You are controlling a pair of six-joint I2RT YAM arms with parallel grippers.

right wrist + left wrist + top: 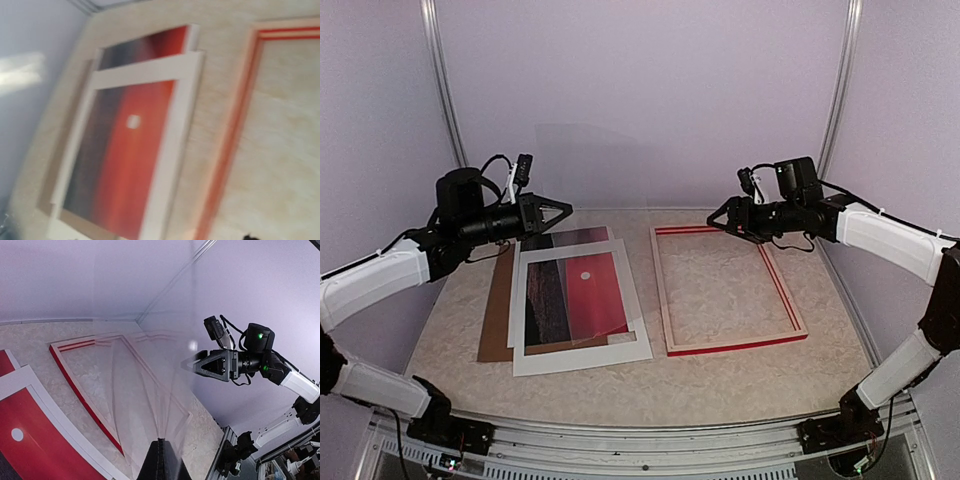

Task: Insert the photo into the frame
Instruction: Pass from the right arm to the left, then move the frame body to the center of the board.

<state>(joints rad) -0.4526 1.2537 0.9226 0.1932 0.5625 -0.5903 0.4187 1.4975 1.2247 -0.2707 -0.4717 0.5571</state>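
On the left half of the table [650, 385] we see the photo [575, 295] lying flat under a white mat [632, 300], over a brown board [497, 315]. A strip of tabletop separates the mat's edge from the frame [786, 297]. Our left gripper [566, 210] is clamped on a raised clear sheet [150, 395]. Our right gripper [717, 220] hovers over the frame's far left corner; we cannot tell how its fingers stand.

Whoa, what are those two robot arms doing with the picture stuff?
They are working on getting a photo into a frame, and it isn't in yet. The left gripper has its jaws shut on what looks like a clear sheet, held up in the air. The right gripper hovers near the far end of the red frame, which lies empty on the table. The photo lies to the frame's left, under a white mat and on a brown board.
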